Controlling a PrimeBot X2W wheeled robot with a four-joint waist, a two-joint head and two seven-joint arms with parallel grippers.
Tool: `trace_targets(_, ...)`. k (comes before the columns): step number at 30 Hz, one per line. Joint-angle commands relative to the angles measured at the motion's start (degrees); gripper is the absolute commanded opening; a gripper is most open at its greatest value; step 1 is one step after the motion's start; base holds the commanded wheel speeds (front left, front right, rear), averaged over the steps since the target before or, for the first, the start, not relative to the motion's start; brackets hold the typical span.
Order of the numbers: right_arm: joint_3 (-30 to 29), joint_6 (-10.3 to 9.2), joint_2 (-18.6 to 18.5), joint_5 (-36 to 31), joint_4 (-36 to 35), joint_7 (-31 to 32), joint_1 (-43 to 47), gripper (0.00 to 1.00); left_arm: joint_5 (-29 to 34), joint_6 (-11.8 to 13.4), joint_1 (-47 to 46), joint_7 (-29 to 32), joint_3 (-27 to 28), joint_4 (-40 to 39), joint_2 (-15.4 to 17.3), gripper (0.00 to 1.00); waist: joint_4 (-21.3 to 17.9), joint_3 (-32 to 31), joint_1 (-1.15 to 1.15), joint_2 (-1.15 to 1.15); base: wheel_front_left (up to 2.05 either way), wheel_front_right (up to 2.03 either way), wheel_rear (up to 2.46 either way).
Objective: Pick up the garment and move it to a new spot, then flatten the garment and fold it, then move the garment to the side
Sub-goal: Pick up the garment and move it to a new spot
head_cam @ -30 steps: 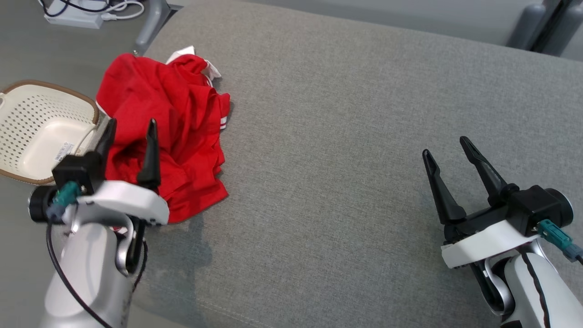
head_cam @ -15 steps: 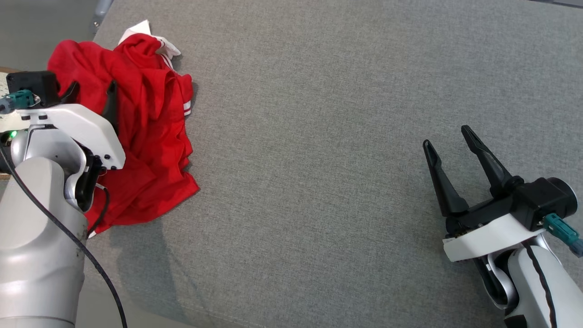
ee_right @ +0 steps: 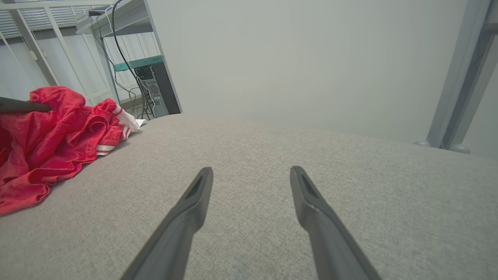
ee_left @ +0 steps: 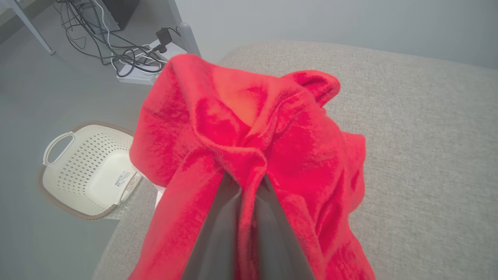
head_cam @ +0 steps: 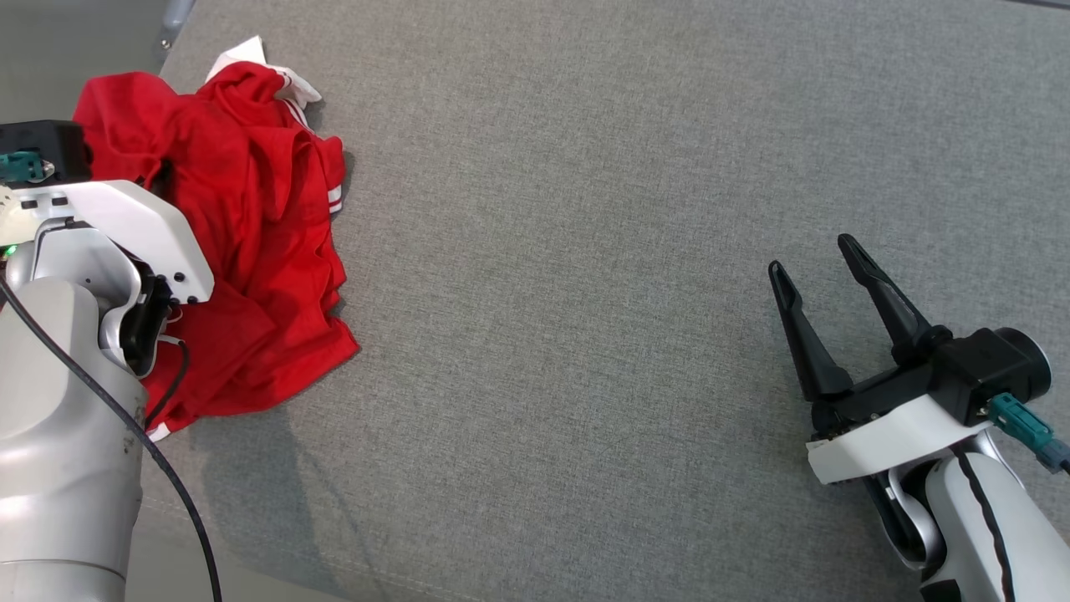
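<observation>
left gripper [ee_left: 247, 175] pinched tight on a fold of the red garment [head_cam: 251, 234], cloth bunched around both fingers. garment lies crumpled at the left edge of the grey cushion [head_cam: 585, 251], white basket [ee_left: 78, 175] on the floor beside it. right gripper [head_cam: 812, 254] has jaws apart over the cushion, well apart from the garment.
</observation>
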Motion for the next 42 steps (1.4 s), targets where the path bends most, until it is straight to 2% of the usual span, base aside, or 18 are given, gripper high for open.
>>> trace_targets(1,0.06,0.01,0.03,0.03,0.23,-0.14,-0.16,1.0,0.32,0.46,-0.98,-1.19,-0.13,0.03,0.63,0.0,0.03,-0.51,0.0,0.0,0.0,0.0,0.0)
trace_targets(13,0.17,0.01,2.06,-0.1,1.78,-0.14,1.53,1.0,2.57,2.27,-0.5,-11.6,-0.83,-4.47,2.48,0.0,0.45,-6.01,0.0,0.0,0.0,0.0,0.0)
trace_targets(19,0.58,0.01,4.25,0.14,2.74,-0.14,2.49,1.0,3.95,3.11,-0.08,-17.68,-1.44,-9.31,3.17,0.0,-0.12,-10.2,0.0,0.0,0.0,0.0,0.0)
trace_targets(23,-0.37,0.01,5.54,0.28,3.18,-0.14,3.08,1.0,3.4,3.07,0.31,-20.51,-1.55,-13.66,2.52,0.0,-0.9,-12.84,0.0,0.0,0.0,0.0,0.0)
trace_targets(28,-2.41,0.01,6.67,0.19,3.5,-0.14,3.95,1.0,2.64,1.96,1.48,-22.06,-2.96,-19.48,0.47,0.0,-1.96,-15.65,0.0,0.0,0.0,0.0,0.0)
trace_targets(33,-4.53,0.01,7.44,-0.24,3.73,-0.14,4.29,1.0,1.95,0.63,3.19,-21.12,-5.83,-24.39,-2.66,0.0,-3.77,-17.78,0.0,0.0,0.0,0.0,0.0)
trace_targets(42,-6.41,0.01,7.46,-0.7,3.01,-0.14,2.84,1.0,0.44,-0.56,7.16,-18.88,-11.19,-31.07,-7.39,0.0,-13.82,-17.79,0.0,0.0,0.0,0.0,0.0)
